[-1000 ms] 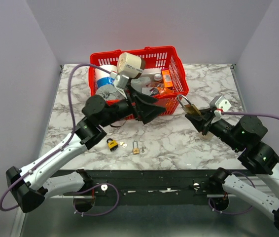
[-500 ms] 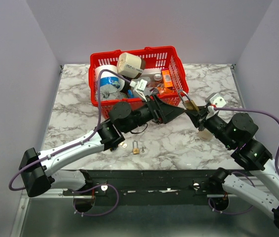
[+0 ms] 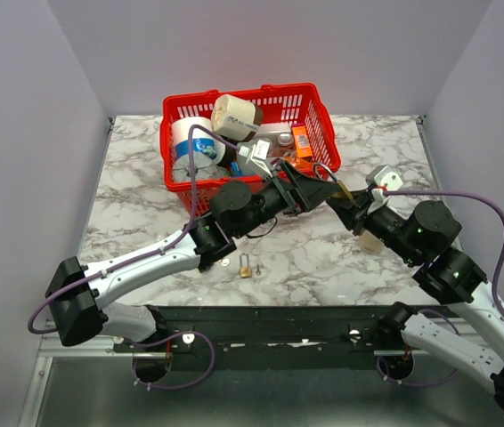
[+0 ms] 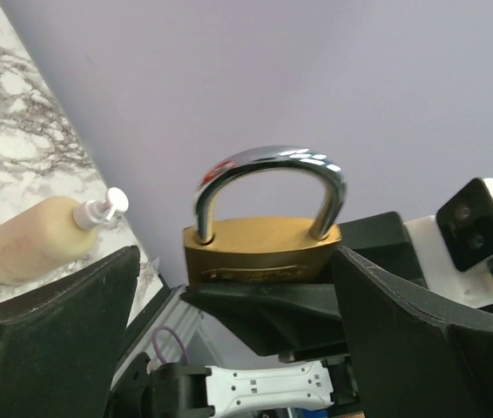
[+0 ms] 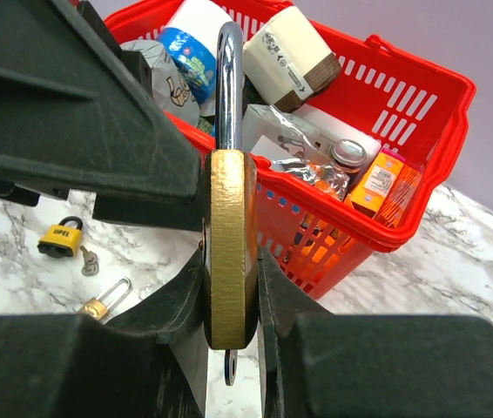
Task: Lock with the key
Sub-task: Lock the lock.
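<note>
The right claw pinches the gold metal padlock with the silver loop, up in the air at 4 o'clock from the red plastic basket. What looks like a small key hangs under it. The left claw is spread wide, with fingers at 9 and 3 o'clock of the lock. I think this is the lining-up step. Next, the left claw must catch the key and turn it gently.

— Any writing you can read?
— None for certain. The small yellow padlock bears a dark word, too blurred; the cream cylinder in the red basket has fine print, unreadable; the brass padlock shows a faint mark, illegible
</note>
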`<state>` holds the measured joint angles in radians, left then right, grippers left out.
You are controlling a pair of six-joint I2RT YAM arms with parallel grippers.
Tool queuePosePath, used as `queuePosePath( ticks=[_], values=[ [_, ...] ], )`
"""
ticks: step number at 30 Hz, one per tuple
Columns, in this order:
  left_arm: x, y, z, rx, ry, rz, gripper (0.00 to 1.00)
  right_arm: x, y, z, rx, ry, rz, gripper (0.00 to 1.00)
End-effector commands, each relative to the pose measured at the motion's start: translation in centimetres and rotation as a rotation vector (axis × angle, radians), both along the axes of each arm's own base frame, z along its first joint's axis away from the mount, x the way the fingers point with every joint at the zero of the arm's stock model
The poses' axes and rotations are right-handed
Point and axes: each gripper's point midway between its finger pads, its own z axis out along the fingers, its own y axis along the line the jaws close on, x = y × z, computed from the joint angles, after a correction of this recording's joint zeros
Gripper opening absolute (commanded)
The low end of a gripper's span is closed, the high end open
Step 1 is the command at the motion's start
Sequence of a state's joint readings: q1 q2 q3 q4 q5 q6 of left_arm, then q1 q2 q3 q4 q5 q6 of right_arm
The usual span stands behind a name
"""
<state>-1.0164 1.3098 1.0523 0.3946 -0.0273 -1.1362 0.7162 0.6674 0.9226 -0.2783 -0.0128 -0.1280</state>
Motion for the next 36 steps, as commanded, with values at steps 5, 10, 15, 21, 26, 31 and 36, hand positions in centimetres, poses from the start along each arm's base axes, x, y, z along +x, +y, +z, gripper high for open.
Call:
queuePosePath(
  ticks=[5,10,15,21,26,31,36],
  values=[
    [-0.2,-0.5,3.2,-0.083,-0.032,0.004,0.99,-0.1,1.0,4.0,0.115,-0.102,0.034,0.01],
    [-0.1,-0.8,2.7,-0.074,-0.004,0.005,0.93,0.0,1.3,4.1,0.118,-0.102,0.044,0.01],
    [0.0,-0.8,2.5,-0.069,0.008,0.009,0.86,0.1,1.5,3.7,0.106,-0.099,0.043,0.01],
    [0.3,-1.2,2.3,-0.062,0.011,0.01,0.84,0.4,1.8,3.1,0.082,-0.087,0.032,0.01],
    [0.5,-1.3,2.1,-0.051,0.015,0.019,0.78,0.9,1.4,2.9,0.073,-0.079,-0.002,0.01],
    [0.5,-1.1,1.3,-0.025,0.017,0.025,0.59,0.5,1.7,2.7,0.063,-0.067,0.024,0.01],
    [0.4,-0.5,1.4,-0.008,-0.026,0.021,0.24,-0.5,1.9,1.8,0.05,-0.02,0.067,0.26]
  ],
)
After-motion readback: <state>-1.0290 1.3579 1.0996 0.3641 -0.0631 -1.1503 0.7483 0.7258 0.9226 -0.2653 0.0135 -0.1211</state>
